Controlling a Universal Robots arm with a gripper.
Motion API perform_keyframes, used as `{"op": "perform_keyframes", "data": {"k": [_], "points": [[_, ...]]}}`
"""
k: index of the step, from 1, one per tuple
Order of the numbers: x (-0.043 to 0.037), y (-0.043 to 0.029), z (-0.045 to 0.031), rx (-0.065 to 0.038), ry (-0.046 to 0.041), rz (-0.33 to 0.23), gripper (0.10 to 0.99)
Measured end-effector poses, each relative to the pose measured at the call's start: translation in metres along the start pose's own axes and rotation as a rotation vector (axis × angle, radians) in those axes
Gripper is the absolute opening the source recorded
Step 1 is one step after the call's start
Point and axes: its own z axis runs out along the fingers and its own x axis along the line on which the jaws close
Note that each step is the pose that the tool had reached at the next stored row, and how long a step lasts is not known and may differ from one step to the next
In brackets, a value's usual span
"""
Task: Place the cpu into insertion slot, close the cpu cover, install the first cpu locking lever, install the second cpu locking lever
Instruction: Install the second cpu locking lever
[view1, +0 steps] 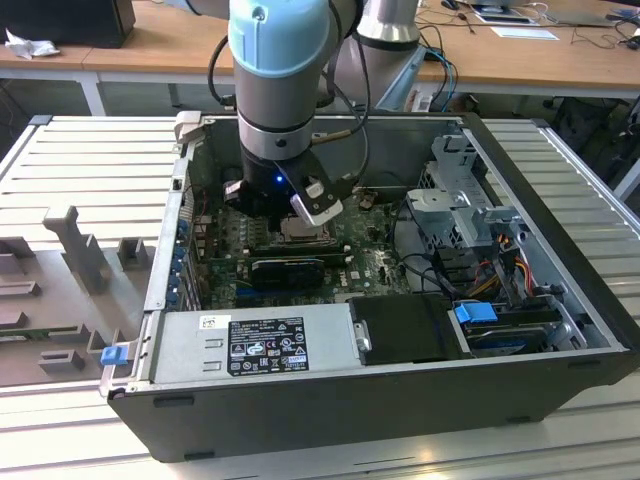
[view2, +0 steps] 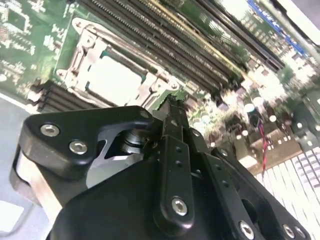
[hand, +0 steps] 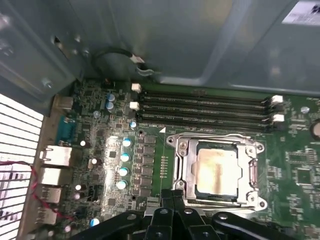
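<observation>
Just beside the cpu cover (hand: 218, 169), shut over the cpu (hand: 217, 170), the gripper (hand: 172, 196) hangs closed, empty, memory slots (hand: 205, 107) behind

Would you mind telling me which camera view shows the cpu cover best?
The first wrist view: the cpu cover lies whole and unblocked, framing the cpu. The second wrist view shows it slanted and glary; in the exterior view the gripper partly hides it.

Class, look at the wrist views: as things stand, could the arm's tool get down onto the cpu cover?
Probably yes. The tool sits just beside the cpu cover, which lies flat over the cpu, and nothing stands between them.
</observation>
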Motion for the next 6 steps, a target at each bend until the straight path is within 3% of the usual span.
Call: {"op": "perform_keyframes", "data": {"k": [6], "points": [[0.0, 0.0009, -0.003, 0.0, 0.0, 0.0, 0.106]]}}
